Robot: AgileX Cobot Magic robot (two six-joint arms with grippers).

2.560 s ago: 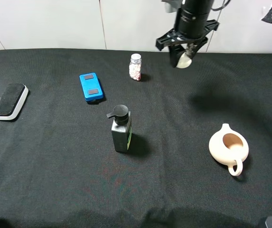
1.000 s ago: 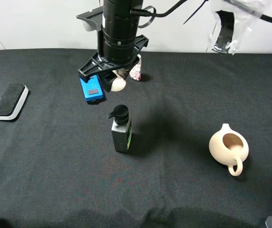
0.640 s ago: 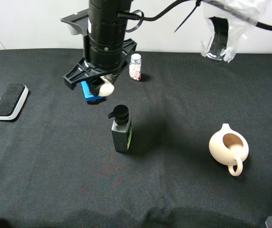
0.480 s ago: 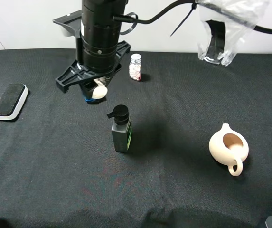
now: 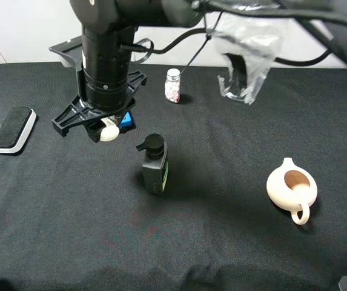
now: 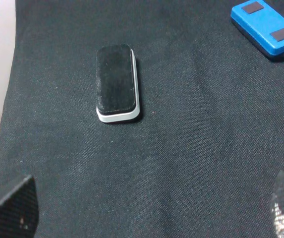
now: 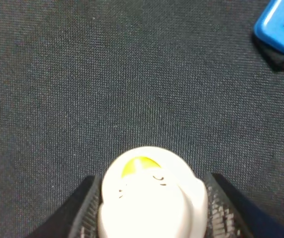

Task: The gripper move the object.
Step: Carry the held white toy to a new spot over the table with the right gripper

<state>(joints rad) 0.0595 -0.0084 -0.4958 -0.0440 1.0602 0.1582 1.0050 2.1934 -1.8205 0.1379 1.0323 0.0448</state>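
Cream-white, the one lid (image 5: 108, 131) sits pinched between the jaws of the right gripper (image 5: 103, 130) above the black-clothed bench (image 5: 70, 212), just beside the single blue case (image 5: 125, 120). One eraser (image 5: 13, 129), one pill bottle (image 5: 172, 85), one pump bottle (image 5: 155, 165) and one teapot (image 5: 291, 189) stand well apart. The left gripper (image 6: 149, 208) has its jaws spread wide.

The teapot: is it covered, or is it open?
Open. The teapot shows its bare round mouth; the lid is clamped in the right gripper, far from it.
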